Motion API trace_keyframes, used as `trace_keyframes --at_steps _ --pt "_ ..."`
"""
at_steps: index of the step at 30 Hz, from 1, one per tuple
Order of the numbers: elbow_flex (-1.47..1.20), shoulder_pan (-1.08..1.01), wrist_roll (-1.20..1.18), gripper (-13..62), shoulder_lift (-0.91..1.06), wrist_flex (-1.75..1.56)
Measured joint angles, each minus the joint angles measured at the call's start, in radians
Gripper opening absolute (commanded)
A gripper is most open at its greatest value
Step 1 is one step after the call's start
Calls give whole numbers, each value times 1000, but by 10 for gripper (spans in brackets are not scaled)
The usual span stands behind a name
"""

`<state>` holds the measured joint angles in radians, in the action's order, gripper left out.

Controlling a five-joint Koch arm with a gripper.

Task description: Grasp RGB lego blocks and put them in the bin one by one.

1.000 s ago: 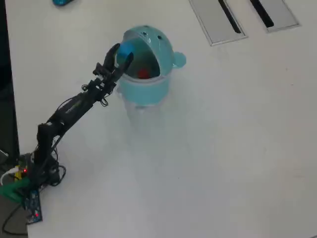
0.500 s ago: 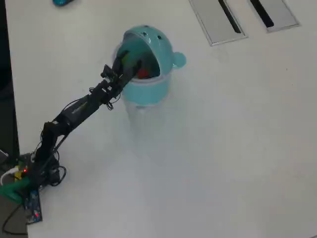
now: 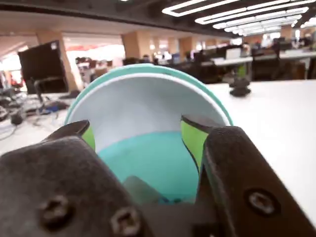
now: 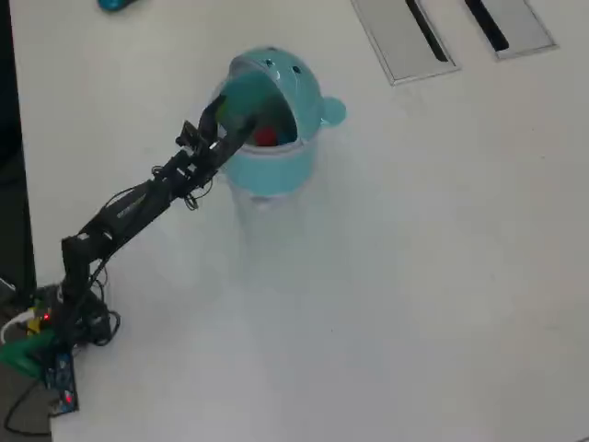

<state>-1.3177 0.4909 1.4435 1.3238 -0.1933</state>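
The teal bin (image 4: 276,170) stands on the white table (image 4: 414,276) with its lid tipped back. A red block (image 4: 265,137) lies inside it. My gripper (image 4: 230,117) hangs over the bin's left rim. In the wrist view the gripper (image 3: 140,127) is open, its two green-padded fingers (image 3: 191,138) spread wide over the bin's mouth (image 3: 148,163), and nothing is between them. Small dark specks at the bin's bottom are too blurred to name. No other blocks show on the table.
Two grey slotted panels (image 4: 405,37) are set into the table at the far right in the overhead view. A teal object (image 4: 115,5) lies at the top left edge. The arm's base (image 4: 55,341) sits at the lower left. A small black object (image 3: 240,88) stands beyond the bin.
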Motion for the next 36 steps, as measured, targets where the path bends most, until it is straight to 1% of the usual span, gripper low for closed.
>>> trace_keyframes --at_steps 12,24,33,36 --pt "-281 28 -52 326 348 0" --pt "-707 37 -135 327 739 0" --pt "-874 34 -267 326 936 0" --pt "-928 34 -298 326 968 0"
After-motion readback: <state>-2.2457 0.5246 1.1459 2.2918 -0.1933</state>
